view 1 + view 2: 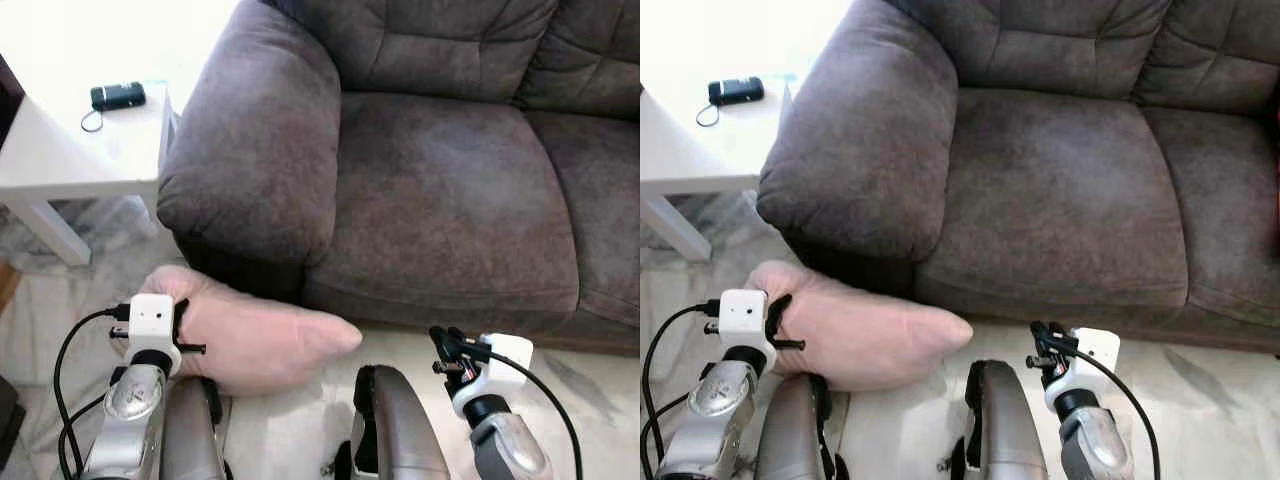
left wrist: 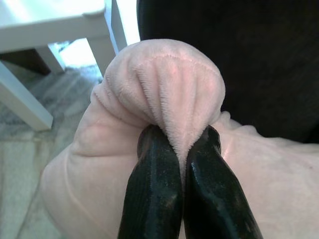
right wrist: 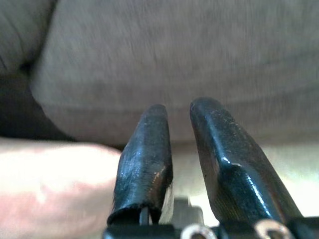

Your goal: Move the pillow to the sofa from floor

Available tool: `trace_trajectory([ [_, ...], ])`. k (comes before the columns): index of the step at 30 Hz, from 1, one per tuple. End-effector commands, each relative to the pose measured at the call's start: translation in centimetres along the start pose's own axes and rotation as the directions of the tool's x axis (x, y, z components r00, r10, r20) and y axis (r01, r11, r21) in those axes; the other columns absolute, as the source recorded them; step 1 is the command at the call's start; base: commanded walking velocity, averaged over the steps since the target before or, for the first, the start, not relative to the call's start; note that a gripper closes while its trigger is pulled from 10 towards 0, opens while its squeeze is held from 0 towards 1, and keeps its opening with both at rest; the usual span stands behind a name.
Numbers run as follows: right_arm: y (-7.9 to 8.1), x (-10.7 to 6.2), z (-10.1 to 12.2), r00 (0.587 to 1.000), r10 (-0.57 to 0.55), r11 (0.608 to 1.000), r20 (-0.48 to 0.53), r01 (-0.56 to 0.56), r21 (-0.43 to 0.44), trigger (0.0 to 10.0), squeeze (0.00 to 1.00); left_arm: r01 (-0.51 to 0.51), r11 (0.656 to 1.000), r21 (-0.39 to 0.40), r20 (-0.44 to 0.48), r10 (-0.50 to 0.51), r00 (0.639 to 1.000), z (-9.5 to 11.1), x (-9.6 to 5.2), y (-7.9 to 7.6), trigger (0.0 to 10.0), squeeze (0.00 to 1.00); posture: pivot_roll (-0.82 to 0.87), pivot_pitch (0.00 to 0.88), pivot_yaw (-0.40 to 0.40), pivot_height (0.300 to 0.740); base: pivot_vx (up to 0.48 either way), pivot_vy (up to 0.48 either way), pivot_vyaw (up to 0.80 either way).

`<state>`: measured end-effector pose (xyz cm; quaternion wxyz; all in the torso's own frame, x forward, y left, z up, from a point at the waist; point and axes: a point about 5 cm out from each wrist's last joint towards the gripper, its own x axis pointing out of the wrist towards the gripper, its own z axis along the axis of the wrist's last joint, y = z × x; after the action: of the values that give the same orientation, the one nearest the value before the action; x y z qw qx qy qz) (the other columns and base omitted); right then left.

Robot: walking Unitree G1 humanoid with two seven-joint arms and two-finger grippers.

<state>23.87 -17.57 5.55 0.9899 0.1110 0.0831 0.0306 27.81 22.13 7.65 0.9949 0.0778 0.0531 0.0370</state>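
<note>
A pale pink pillow lies on the floor against the front foot of the sofa's left armrest. My left gripper is shut on a bunched fold of the pillow's near left end, and its white wrist block sits over that end. The grey-brown sofa stands ahead with a bare seat cushion. My right gripper hovers low in front of the seat's front edge, to the right of the pillow's tip. Its fingers stand a little apart with nothing between them.
A white side table stands left of the armrest, with a small black device and cord on it. The floor is pale. My two silver legs rise at the bottom of the head views.
</note>
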Motion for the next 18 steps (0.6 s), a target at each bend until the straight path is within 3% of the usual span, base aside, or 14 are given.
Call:
trace_trajectory([
  [1,-0.2,0.3,0.0,1.000,-0.003,1.000,0.016,0.004,-0.021,10.0,0.00,-0.012,1.000,0.004,0.103,0.012,0.995,2.3,0.5,0.4,10.0,0.00,0.11,0.009,-0.057,0.526,0.000,0.000,0.00],
  [5,-0.4,1.3,1.1,0.998,0.004,0.999,0.068,-0.002,-0.033,10.0,0.00,0.031,0.999,-0.020,0.118,-0.028,0.993,2.9,0.9,-0.5,10.0,0.00,0.12,0.000,-0.071,0.526,0.000,0.000,0.00],
  [10,0.2,2.9,3.1,0.988,0.049,0.998,0.148,-0.043,-0.044,10.0,0.00,0.151,0.988,0.028,0.147,-0.153,0.977,3.7,0.7,-2.7,10.0,0.00,0.13,0.000,-0.109,0.526,0.000,0.000,0.00],
  [18,-0.1,3.8,3.6,0.985,0.055,0.998,0.163,-0.049,-0.043,10.0,0.00,0.123,0.992,-0.008,0.168,-0.120,0.978,4.1,0.9,-3.2,10.0,0.00,0.14,0.000,-0.139,0.526,0.000,0.000,0.00],
])
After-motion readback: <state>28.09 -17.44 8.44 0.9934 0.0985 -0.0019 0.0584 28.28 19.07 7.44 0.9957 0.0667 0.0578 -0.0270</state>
